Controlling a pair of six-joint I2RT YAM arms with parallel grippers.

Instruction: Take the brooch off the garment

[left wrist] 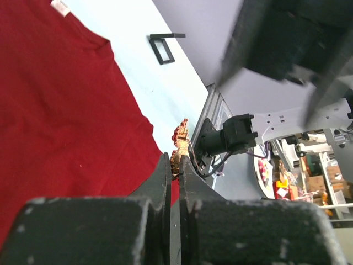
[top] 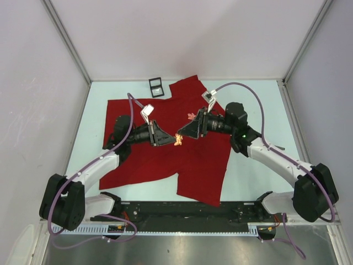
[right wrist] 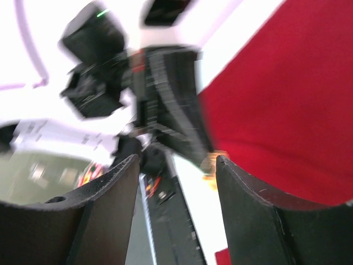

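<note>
The red garment [top: 165, 160] lies spread flat on the table. It also shows in the left wrist view [left wrist: 60, 99], with its small white tag [left wrist: 59, 6], and in the right wrist view [right wrist: 287, 99]. My left gripper [top: 172, 139] is shut on a small gold-orange brooch [top: 177, 141] and holds it above the cloth. In the left wrist view the brooch [left wrist: 178, 144] sticks out of the closed fingertips of that gripper [left wrist: 174, 157]. My right gripper [top: 180, 133] is open, just right of the brooch and facing it. In its own blurred view the brooch [right wrist: 212, 164] sits near the right finger of the open gripper [right wrist: 176, 160].
A small black frame [top: 156, 86] stands on the table beyond the garment's top edge, and also shows in the left wrist view [left wrist: 162, 47]. A small pinkish item [top: 191, 116] lies on the cloth near the right gripper. Grey walls enclose the table on three sides.
</note>
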